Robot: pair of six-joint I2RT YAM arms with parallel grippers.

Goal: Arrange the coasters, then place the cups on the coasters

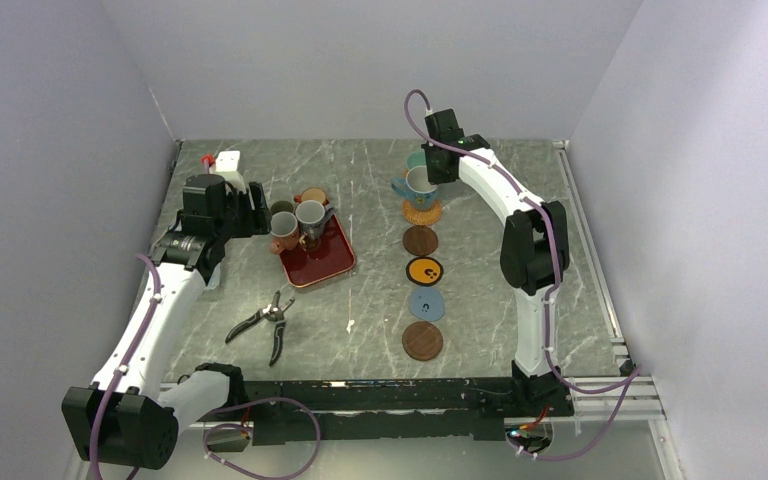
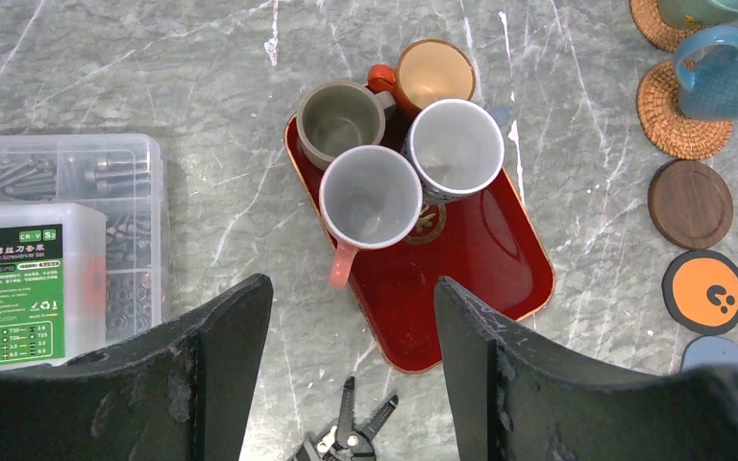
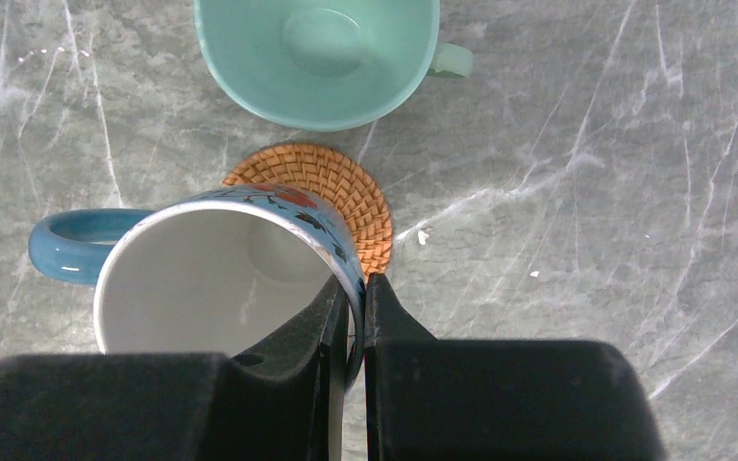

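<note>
Five coasters lie in a column: woven orange (image 1: 421, 212), dark brown (image 1: 420, 240), black with an orange face (image 1: 424, 270), blue (image 1: 427, 304) and dark brown (image 1: 422, 341). My right gripper (image 3: 356, 283) is shut on the rim of the blue cup (image 3: 221, 279), which tilts over the woven coaster (image 3: 332, 187); whether they touch I cannot tell. The teal cup (image 3: 317, 53) stands just behind, on another woven coaster (image 2: 658, 19). Olive (image 2: 342, 119), orange-brown (image 2: 432, 74), grey-white (image 2: 454, 149) and pink-handled white (image 2: 370, 197) cups sit together on the red tray (image 2: 480, 288). My left gripper (image 2: 351, 288) hovers open beside them, holding nothing.
Pliers (image 1: 265, 322) lie near the front left. A clear plastic box of screws (image 2: 48, 259) sits left of the tray, under the left arm. A small white part of my left arm shows at the back left corner. Walls enclose three sides.
</note>
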